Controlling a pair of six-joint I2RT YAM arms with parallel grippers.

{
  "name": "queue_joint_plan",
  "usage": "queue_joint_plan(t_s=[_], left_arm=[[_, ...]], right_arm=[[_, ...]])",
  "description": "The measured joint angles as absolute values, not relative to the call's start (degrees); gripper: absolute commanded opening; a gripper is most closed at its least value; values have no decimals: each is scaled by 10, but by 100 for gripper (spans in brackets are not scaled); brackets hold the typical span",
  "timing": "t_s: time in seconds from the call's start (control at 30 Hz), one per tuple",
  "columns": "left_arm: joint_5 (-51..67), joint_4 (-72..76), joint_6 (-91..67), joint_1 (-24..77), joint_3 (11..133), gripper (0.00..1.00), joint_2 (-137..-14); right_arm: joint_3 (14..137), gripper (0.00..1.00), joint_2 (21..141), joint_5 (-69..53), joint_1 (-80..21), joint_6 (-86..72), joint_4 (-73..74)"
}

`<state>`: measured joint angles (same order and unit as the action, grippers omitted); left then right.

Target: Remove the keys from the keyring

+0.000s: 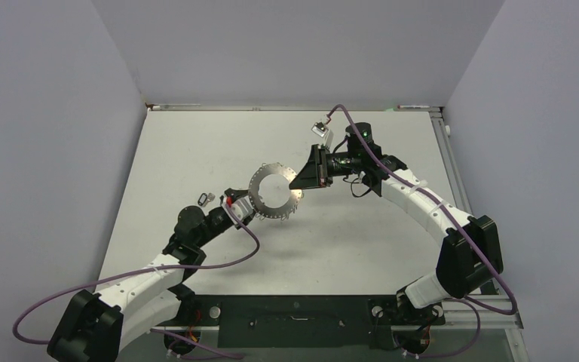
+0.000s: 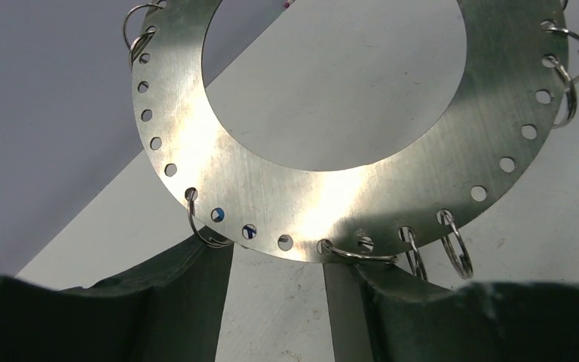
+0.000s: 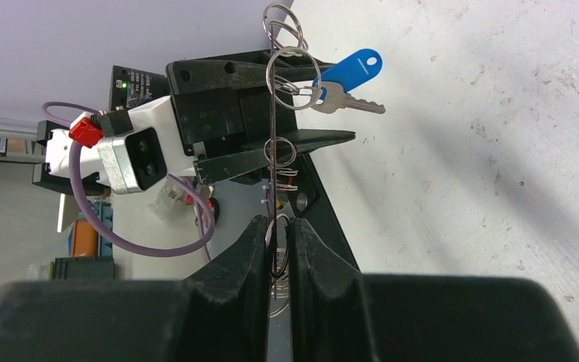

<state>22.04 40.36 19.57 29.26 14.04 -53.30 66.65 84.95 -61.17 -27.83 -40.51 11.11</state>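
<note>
While the right hand (image 3: 277, 226) clamps the large flat grey metal keyring (image 2: 332, 197), the open-fingered left hand (image 2: 280, 260) should close squarely on the blue-tagged silvery key (image 3: 347, 75).

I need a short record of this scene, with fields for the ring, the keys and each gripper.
ring: flat metal ring with holes along its rim
right gripper: shut on the ring's rim
left gripper: fingers apart, just under the ring's lower rim
keys: silver key and blue tag hang together at the ring's rim
</note>
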Motion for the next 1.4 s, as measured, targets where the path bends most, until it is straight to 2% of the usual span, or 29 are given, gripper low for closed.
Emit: queue_joint_plan(t_s=[0.27, 0.5, 0.6, 0.9, 1.1, 1.3, 1.4], left_arm=[[204, 407, 183, 298, 136, 53, -530], [160, 408, 162, 300, 134, 51, -526], [143, 409, 154, 300, 131, 48, -525], [122, 412, 138, 300, 131, 29, -525], [121, 426, 137, 300, 131, 32, -527], [123, 434, 136, 300, 131, 9, -528], [125, 430, 139, 300, 131, 6, -525]], right_arm=[[667, 5, 849, -615, -278, -415, 103], [667, 5, 849, -616, -278, -423, 98], [666, 5, 849, -616, -278, -427, 96], [665, 5, 849, -616, -277, -435, 90], [660, 5, 849, -618, -277, -441, 85], [657, 5, 848, -620, -274, -442, 85], [657, 5, 848, -621, -272, -442, 84]])
